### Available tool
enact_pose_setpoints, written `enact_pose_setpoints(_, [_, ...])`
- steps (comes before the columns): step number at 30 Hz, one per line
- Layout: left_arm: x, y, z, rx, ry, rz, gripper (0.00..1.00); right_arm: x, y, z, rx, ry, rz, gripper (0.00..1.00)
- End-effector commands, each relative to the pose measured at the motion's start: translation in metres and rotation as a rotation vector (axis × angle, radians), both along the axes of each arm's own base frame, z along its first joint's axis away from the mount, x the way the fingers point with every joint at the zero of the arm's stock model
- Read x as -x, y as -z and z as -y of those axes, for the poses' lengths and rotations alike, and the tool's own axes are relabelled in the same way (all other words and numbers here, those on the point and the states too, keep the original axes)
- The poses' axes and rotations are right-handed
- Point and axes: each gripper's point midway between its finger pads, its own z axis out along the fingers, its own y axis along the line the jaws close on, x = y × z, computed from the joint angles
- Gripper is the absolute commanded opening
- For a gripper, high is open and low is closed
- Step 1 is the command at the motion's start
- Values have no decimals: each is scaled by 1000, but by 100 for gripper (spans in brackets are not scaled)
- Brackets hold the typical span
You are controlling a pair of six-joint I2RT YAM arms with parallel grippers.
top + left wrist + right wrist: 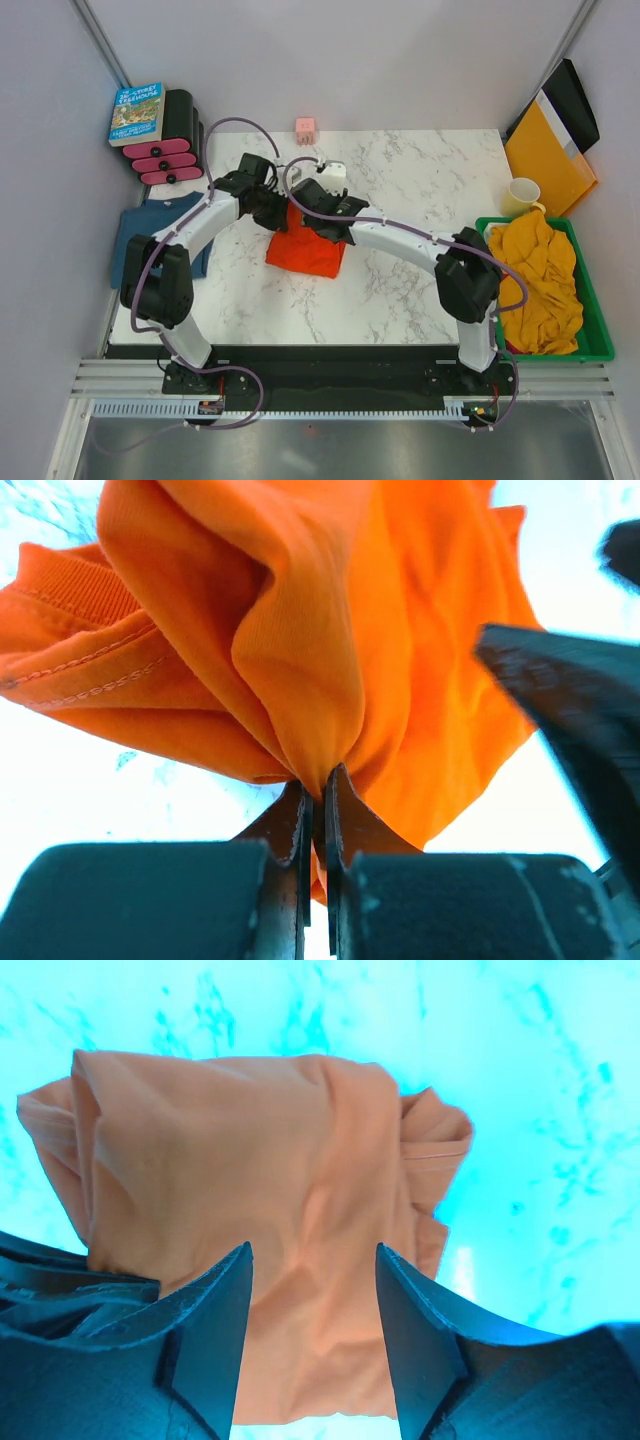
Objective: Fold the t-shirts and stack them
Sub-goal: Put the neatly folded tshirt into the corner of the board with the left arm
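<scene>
At the far left a paperback book (137, 112) rests on a stack of black rolls with pink ends (165, 150). Its cover carries a yellow title, but the letters are too small to read, and no other label or brand can be made out anywhere. Just below it, the teal-blue t-shirt (135, 235) lies folded flat at the left edge of the marble surface (420, 190), in front of the stack. Toward the middle, the left end effector (318, 780) is clenched on a pinch of the orange-red t-shirt (305, 255), with the cloth gathered into pleats that run down into the closed fingers. The shirt sits bunched near the centre of the surface, touching neither the teal-blue one nor the tray. Just to its right, the right end effector (313, 1250) hangs over the same shirt with its fingers spread and nothing between them. The step in hand appears to be the folding of the orange-red shirt. The next move probably calls for the right end effector to find a hem or sleeve edge opposite the left one's pinch, so the cloth can be drawn flat before it is creased. Further right stand a cream mug (522, 196) and a yellow-orange folder (545, 160), and the mustard-yellow t-shirt (540, 275) waits crumpled in the green tray (598, 340).
</scene>
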Motion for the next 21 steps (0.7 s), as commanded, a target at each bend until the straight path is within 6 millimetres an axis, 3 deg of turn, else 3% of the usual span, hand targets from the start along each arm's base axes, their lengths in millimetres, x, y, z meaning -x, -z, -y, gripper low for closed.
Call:
enact_pose_setpoints(1, [-5, -43, -2, 4, 43, 126, 2, 3, -49, 18, -37, 40, 103, 60])
enact_pose_setpoints(7, [-4, -85, -13, -35, 46, 204, 2, 14, -62, 43, -20, 60, 132, 60])
enact_pose_setpoints(12, [-7, -114, -26, -96, 28, 270, 2, 24, -60, 60, 0, 73, 140, 60])
enact_pose_setpoints(21, [2, -137, -65, -215, -49, 325, 2, 42, -60, 88, 24, 64, 163, 60])
